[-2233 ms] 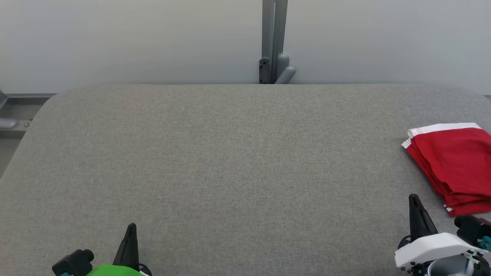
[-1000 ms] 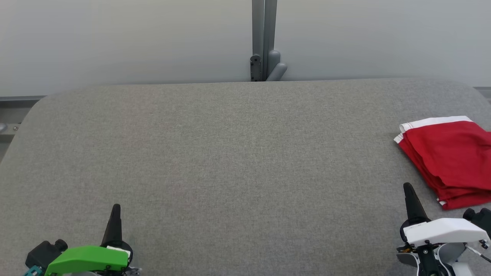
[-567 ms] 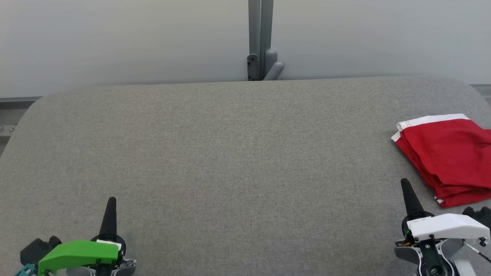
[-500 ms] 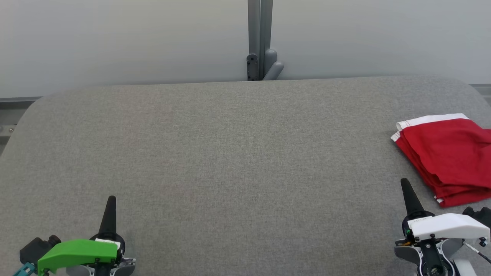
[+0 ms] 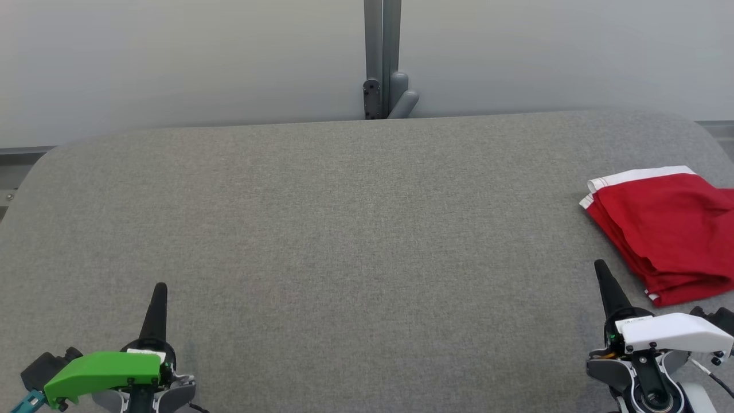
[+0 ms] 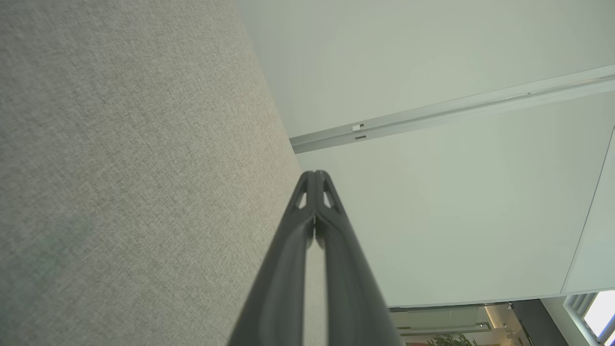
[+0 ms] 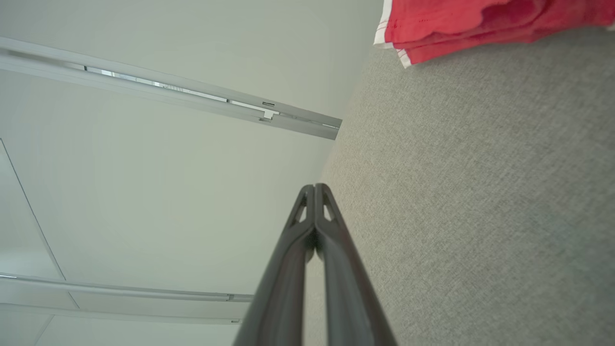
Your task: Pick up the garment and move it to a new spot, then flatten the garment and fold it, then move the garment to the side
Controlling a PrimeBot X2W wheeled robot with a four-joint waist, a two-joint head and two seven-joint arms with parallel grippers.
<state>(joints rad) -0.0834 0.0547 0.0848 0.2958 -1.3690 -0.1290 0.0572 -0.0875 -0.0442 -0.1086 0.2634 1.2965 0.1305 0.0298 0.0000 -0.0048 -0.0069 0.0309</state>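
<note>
Both pincers are closed and empty. The left pincer (image 5: pixel 160 291) sits at the lower left of my head view, its two dark fingers (image 5: pixel 156 315) pressed together into one thin spike that points away from me over the grey table (image 5: pixel 355 229). Through its wrist camera I see the fingers meeting at the tip, with bare grey cloth on one side of them and a pale wall (image 6: pixel 432 216) on the other.

The right pincer (image 5: pixel 602 269) sits at the lower right, its spike also pointing away from me.

The garment (image 5: pixel 665 229) is red with a white band along its far edge, and it is folded into a stack of layers. It lies on the table just beyond and to the right of the right pincer, near it but not touching, and far to the right of the left pincer. Its right side runs off my head view. In the right wrist camera the folded edges show ahead of the closed tips, clear of them.

Beyond both pincers, past the table's far edge, a grey post (image 5: pixel 381 57) stands against the wall.
</note>
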